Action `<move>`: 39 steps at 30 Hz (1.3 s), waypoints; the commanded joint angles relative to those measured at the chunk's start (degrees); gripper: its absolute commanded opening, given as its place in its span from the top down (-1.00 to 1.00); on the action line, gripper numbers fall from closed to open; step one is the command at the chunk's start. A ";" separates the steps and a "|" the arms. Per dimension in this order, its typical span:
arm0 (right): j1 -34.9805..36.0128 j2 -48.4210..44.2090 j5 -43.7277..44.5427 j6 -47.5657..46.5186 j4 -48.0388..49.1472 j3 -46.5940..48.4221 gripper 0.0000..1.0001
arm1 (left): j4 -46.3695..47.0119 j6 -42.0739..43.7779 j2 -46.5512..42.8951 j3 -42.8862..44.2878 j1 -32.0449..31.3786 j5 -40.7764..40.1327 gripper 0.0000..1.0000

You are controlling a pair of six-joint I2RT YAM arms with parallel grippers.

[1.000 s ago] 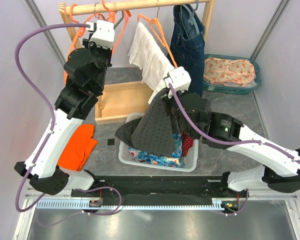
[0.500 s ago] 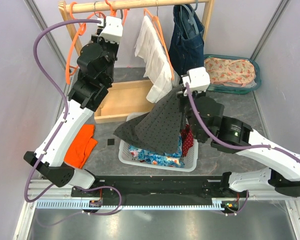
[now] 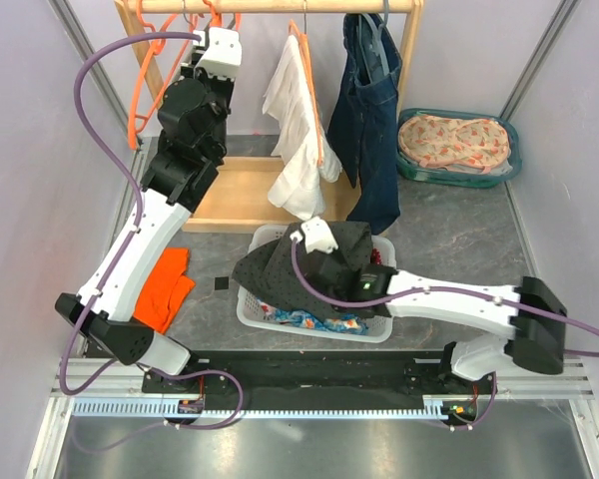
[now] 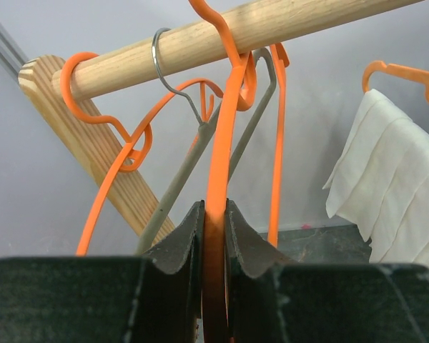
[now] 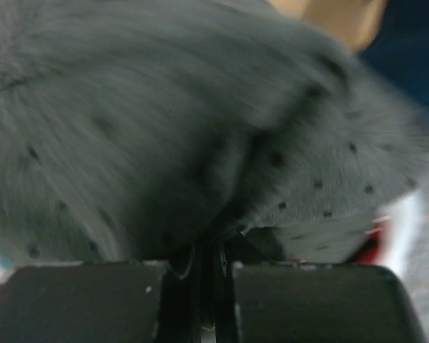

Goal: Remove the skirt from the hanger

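Your left tool point(image 4: 214, 211) clamps the orange hanger point(image 4: 226, 128) on the rail point(image 4: 200, 41), while your right tool point(image 5: 209, 259) pinches the dotted skirt point(image 5: 164, 128) over the basket point(image 3: 280, 321).

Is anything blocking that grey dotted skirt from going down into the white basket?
Nothing visible does. The right pincer is shut on the skirt, which drapes over the basket, lying on top of the colourful clothes inside it.
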 commanded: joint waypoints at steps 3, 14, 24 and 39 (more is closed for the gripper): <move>0.00 5.61 -4.38 9.45 4.75 -5.04 1.00 | 1.65 -0.95 2.02 0.32 1.15 2.61 0.97; -0.79 3.25 -1.56 12.44 6.60 -9.78 1.00 | -2.39 -2.00 -1.84 -4.08 1.77 8.93 0.97; -2.11 -1.67 -2.09 11.56 9.41 -12.69 1.00 | -5.73 -2.09 -2.03 1.10 3.78 14.57 0.97; -2.37 -9.41 -1.91 12.97 12.93 -20.60 1.00 | -13.55 -4.03 8.00 14.12 7.39 17.65 0.96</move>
